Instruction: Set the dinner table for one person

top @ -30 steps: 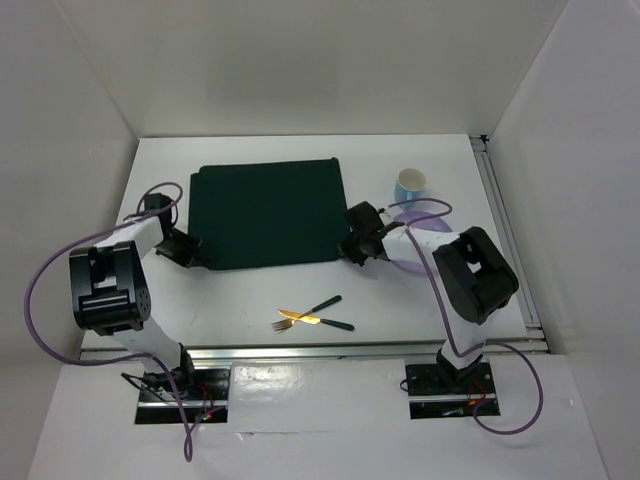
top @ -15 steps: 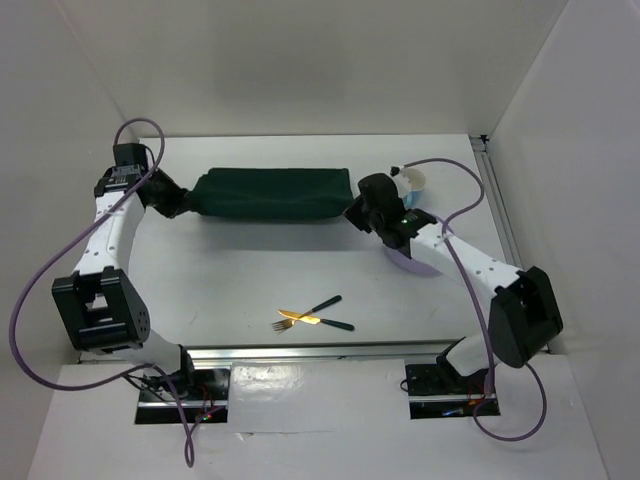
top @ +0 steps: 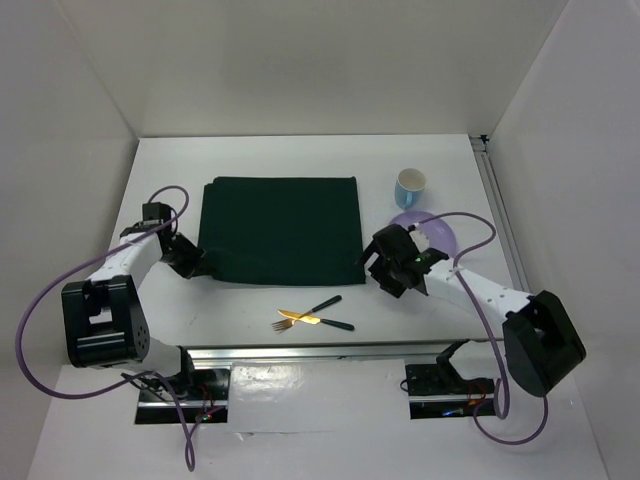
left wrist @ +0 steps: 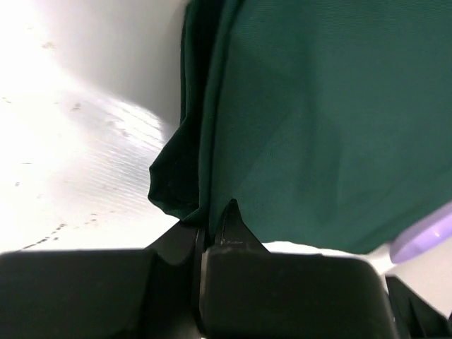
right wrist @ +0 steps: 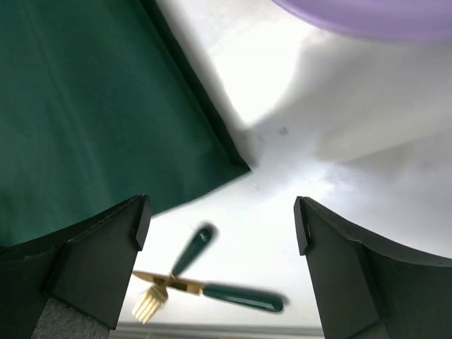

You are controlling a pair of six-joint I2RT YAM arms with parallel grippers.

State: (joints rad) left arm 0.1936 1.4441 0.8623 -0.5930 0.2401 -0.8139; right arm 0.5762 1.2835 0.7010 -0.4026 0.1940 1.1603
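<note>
Left tool point(left wrist: 212, 222) pinched a corner of the mat point(top: 280, 230); right tool point(right wrist: 220, 212) gaped empty. Mat lay spread on the desk point(top: 240, 305); plate point(top: 440, 232), cup point(top: 410, 186) and cutlery point(top: 313, 315) were not yet placed.

- A robot lab's test cell: plain white panels point(top: 300, 60) wall in the dinner table point(top: 230, 310) on its far, left and right sides
- Two robot arms point(top: 470, 285) stand bolted on metal plates point(top: 210, 390) at its near edge, with purple cables point(top: 186, 440) looping loose around them
- Bare aluminium rails point(top: 511, 235) run along the table's near and right edges
</note>
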